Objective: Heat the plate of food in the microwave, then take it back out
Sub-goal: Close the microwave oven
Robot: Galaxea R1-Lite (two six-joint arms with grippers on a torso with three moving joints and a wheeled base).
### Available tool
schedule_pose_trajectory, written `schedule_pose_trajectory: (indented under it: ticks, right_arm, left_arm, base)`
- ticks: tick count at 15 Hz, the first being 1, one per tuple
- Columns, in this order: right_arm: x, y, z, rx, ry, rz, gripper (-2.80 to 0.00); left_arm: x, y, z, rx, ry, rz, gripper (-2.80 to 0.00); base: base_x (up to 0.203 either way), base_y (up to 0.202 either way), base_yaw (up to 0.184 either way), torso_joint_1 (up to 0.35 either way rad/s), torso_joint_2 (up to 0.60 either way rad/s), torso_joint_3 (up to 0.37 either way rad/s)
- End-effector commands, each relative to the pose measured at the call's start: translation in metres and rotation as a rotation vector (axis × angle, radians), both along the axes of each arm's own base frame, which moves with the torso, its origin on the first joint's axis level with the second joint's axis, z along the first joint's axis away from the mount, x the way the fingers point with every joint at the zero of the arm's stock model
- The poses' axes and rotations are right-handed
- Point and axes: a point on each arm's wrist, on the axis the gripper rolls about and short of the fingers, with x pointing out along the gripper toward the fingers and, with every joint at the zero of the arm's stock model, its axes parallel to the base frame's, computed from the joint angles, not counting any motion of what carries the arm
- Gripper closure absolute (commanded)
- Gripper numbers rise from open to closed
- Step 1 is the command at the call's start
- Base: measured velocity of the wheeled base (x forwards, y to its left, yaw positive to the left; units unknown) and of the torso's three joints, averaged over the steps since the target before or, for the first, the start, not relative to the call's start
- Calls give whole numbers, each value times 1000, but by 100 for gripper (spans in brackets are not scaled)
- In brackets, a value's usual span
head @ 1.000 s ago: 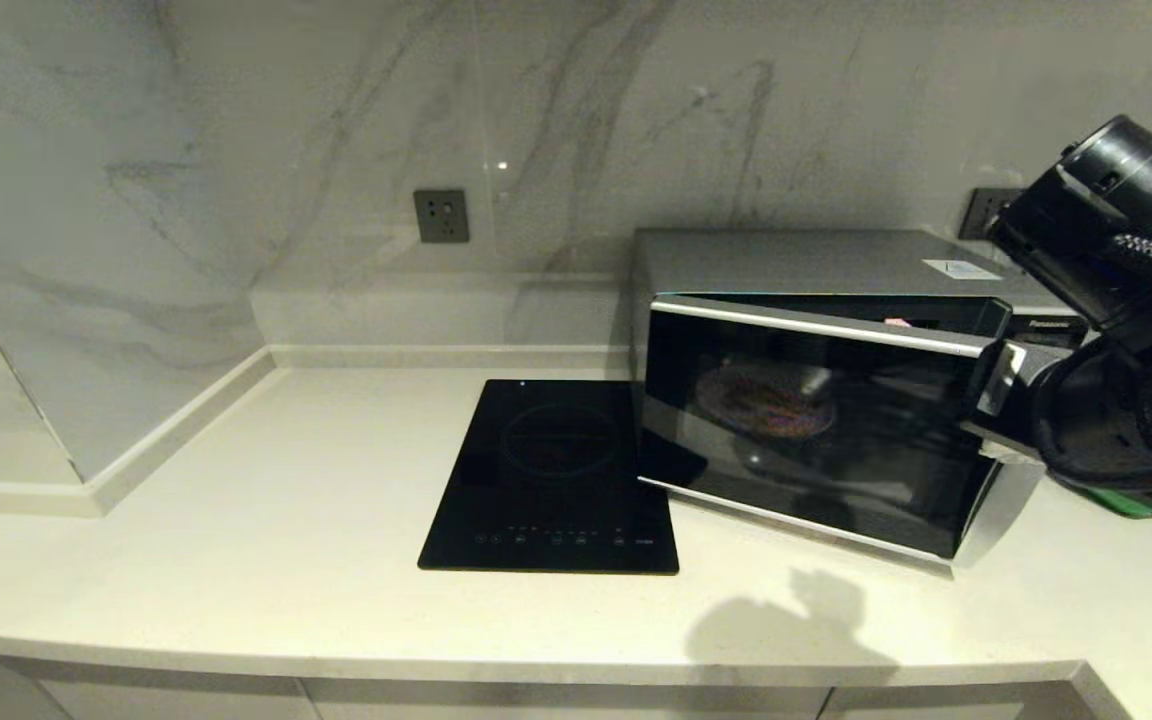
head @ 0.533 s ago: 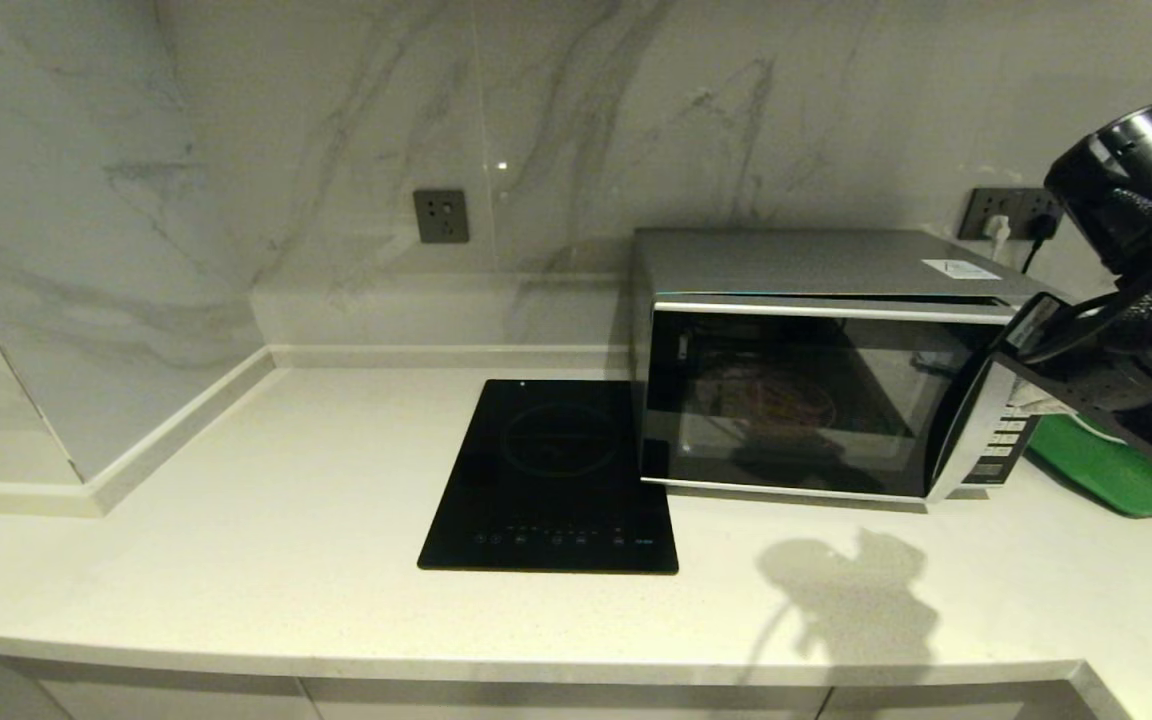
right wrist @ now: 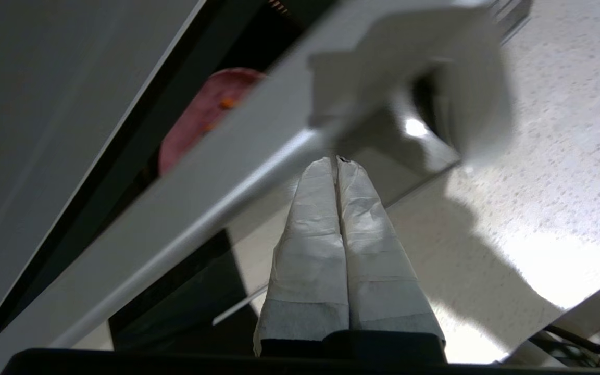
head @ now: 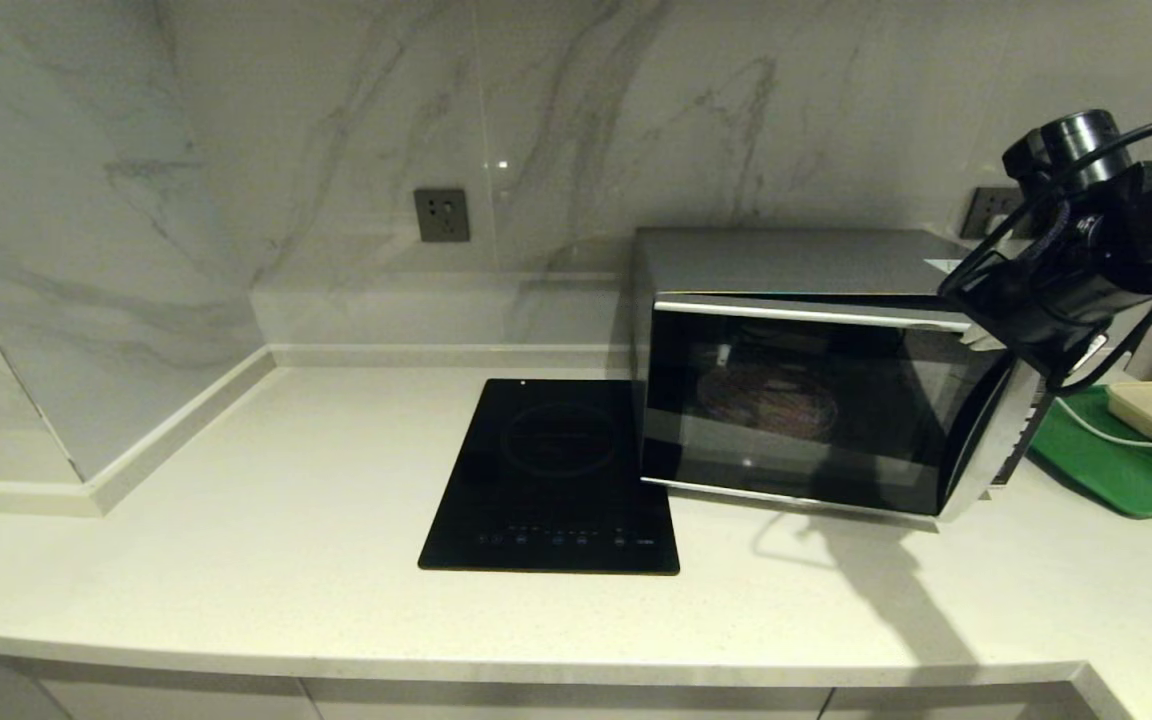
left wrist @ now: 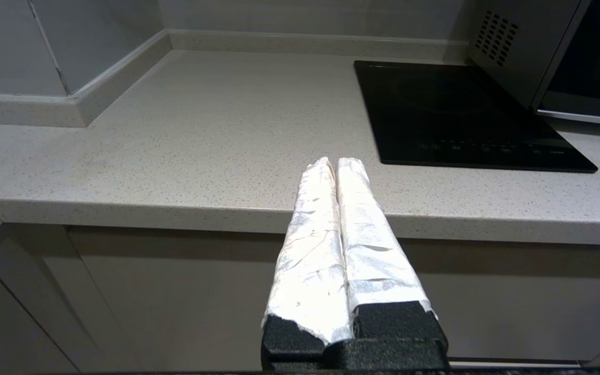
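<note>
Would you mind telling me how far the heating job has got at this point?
Done: the plate of food sits inside the microwave, seen through the glass. In hand: the right gripper, shut, is at the door's upper right edge, the door a crack ajar. Left: closing it fully, heating, taking the plate out. The left gripper waits at the counter edge.

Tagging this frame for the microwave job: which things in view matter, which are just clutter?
Job:
- microwave, door ajar
- plate of food, inside
- right gripper, shut, at the door edge

Lying about:
- black hob
- green tray
- left gripper, parked, shut
</note>
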Motion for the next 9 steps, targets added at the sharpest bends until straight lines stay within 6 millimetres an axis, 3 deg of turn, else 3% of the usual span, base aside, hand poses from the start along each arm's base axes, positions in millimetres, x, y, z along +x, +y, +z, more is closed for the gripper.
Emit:
schedule_pose_trajectory:
  ticks: [1,6,9]
  right_arm:
    - [9,-9,-14,3,41,-33,0]
    - [4,-31,-13,8,43,-92,0]
    - [12,-44,-20,7,45,-123,0]
  left_arm:
    - [0,0,0,-1,-1,1,0]
    - [0,0,0,-1,-1,1,0]
    - [0,0,0,0,-1,1,0]
  base:
    - [0,0,0,0,0,0]
    - [0,0,0,0,0,0]
    - [0,0,0,0,0,0]
